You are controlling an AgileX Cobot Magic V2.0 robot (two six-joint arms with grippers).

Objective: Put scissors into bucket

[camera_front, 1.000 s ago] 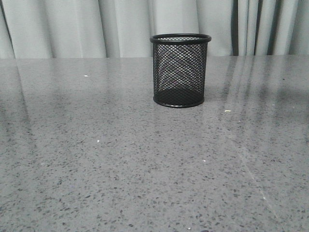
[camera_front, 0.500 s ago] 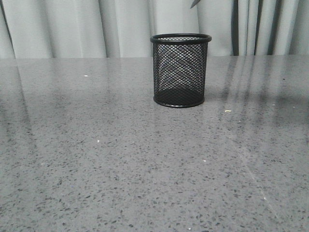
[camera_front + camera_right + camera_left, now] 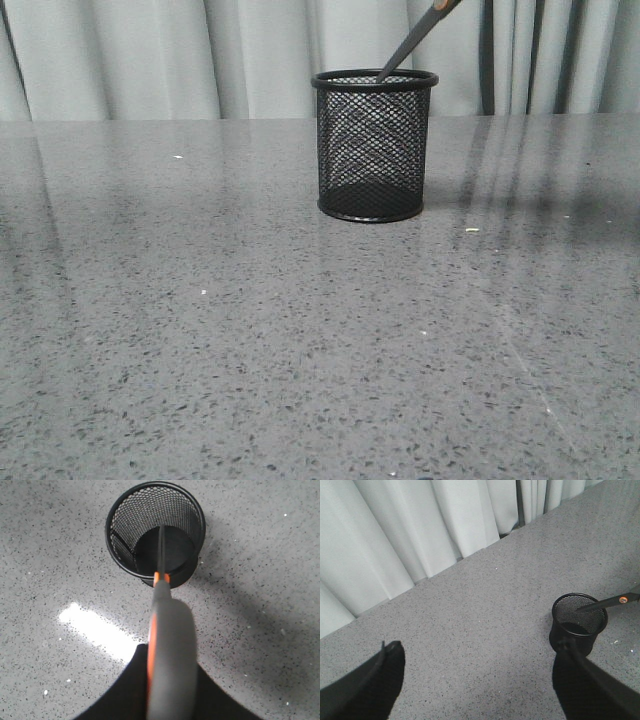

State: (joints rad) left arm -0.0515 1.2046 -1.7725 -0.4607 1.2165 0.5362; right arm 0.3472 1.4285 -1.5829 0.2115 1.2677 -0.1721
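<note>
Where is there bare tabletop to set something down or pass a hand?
Nearly everywhere: the table is bare in front of the bucket and on both its sides. The only busy spot is the bucket's mouth, where the scissors slant in from the upper right, held in the right gripper.

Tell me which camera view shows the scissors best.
The right wrist view: the scissors fill it from grey, orange-lined handle to blade tip above the bucket opening. The front view shows only the tilted blades at the rim; the left wrist view shows them small, slanting in from the edge.
</note>
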